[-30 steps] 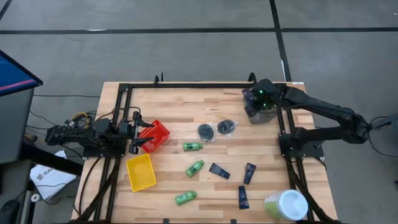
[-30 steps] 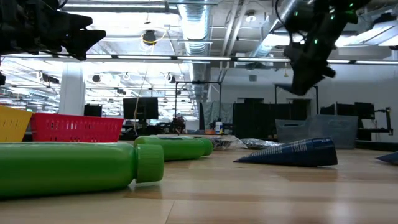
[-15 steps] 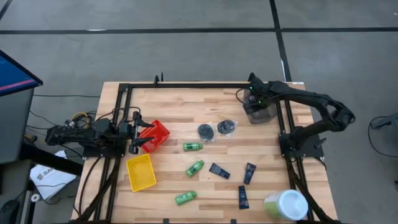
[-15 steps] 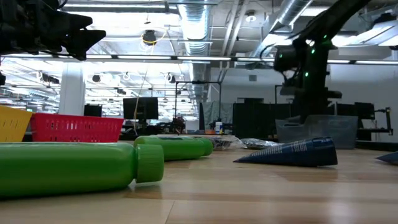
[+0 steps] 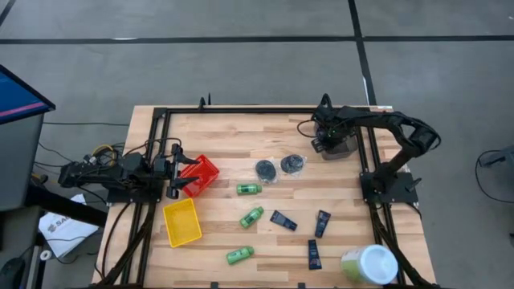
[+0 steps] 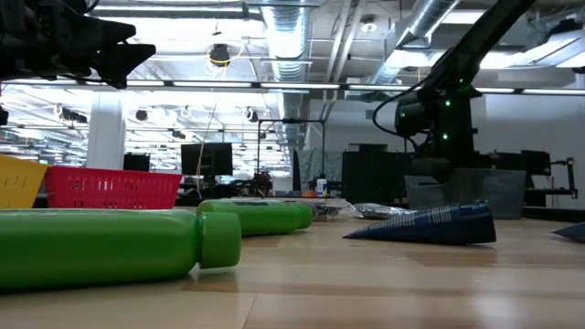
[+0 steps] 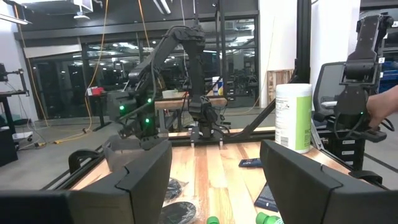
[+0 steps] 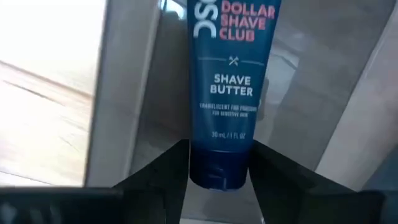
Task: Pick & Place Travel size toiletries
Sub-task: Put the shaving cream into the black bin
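Observation:
My right gripper [image 5: 328, 138] points down into the grey bin [image 5: 344, 148] at the table's far right and is part open around a dark blue flat tube [image 8: 231, 74] labelled shave butter. Other toiletries lie loose on the wood: green bottles [image 5: 248, 189] [image 5: 251, 216] [image 5: 239, 255], blue tubes [image 5: 283, 220] [image 5: 322, 223] [image 5: 314, 254] and two dark discs [image 5: 266, 169] [image 5: 291, 164]. My left gripper [image 7: 214, 168] waits open and level at the table's left edge, by the red bin [image 5: 199, 175]. My right gripper has the tube's cap end [image 8: 217, 171] between its two fingers, one on each side. The fingers [image 8: 171, 168] come from above, pointing down. The tube lies roughly level, crosswise to them, between the grey bin's walls [image 8: 127, 93]; its far end is outside the picture.
A yellow bin [image 5: 181, 221] lies near the red one at the left. A large pale green-and-white tub [image 5: 369, 264] stands at the near right corner. A black frame [image 5: 265, 111] runs round the table's edges.
My right gripper has sunk from above the grey bin down into it, shifting a little toward the table's left, and has tipped from slanting to pointing straight down. The loose toiletries have stayed where they were.

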### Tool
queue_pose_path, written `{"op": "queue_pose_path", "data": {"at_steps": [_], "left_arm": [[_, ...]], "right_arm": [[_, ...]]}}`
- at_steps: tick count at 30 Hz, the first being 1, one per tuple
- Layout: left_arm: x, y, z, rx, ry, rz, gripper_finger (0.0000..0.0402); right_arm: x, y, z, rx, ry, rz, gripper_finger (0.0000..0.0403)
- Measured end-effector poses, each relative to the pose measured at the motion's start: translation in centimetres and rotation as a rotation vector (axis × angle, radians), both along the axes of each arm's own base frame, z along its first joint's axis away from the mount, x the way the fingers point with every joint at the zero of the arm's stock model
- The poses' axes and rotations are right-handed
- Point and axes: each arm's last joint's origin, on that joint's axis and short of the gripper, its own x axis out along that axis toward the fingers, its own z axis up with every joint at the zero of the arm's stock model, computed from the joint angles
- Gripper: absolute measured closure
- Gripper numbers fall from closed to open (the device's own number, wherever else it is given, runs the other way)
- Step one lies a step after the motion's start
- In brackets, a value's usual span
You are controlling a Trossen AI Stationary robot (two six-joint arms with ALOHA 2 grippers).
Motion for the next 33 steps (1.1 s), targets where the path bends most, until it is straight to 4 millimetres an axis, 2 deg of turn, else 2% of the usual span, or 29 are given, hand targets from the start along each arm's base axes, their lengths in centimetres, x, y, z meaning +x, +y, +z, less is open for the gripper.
{"op": "queue_pose_path", "data": {"at_steps": [4, 9, 13, 16, 19, 24, 33], "left_arm": [[0.0, 0.0, 0.0, 0.0, -0.001, 0.0, 0.016], [0.0, 0.0, 0.0, 0.0, -0.004, 0.0, 0.016], [0.0, 0.0, 0.1, -0.001, -0.006, 0.0, 0.016], [0.0, 0.0, 0.1, 0.0, -0.006, 0.0, 0.016], [0.0, 0.0, 0.1, 0.0, -0.007, 0.0, 0.016], [0.0, 0.0, 0.1, -0.001, -0.007, 0.0, 0.016], [0.0, 0.0, 0.1, 0.0, -0.009, 0.0, 0.016]], "right_arm": [[0.0, -0.1, 1.9, -0.058, -0.037, 0.0, 0.0229], [0.1, 0.0, 6.2, -0.142, -0.114, 0.034, 0.0195], [1.0, 1.9, 10.2, -0.154, -0.245, 0.163, 0.0175], [1.9, 4.4, 12.0, -0.111, -0.295, 0.208, 0.0171], [2.3, 7.6, 12.0, 0.014, -0.257, 0.192, 0.017], [2.6, 13.6, 10.6, 0.122, -0.133, 0.104, 0.017], [2.7, 21.9, 9.5, 0.209, -0.196, -0.148, 0.0139]]}}
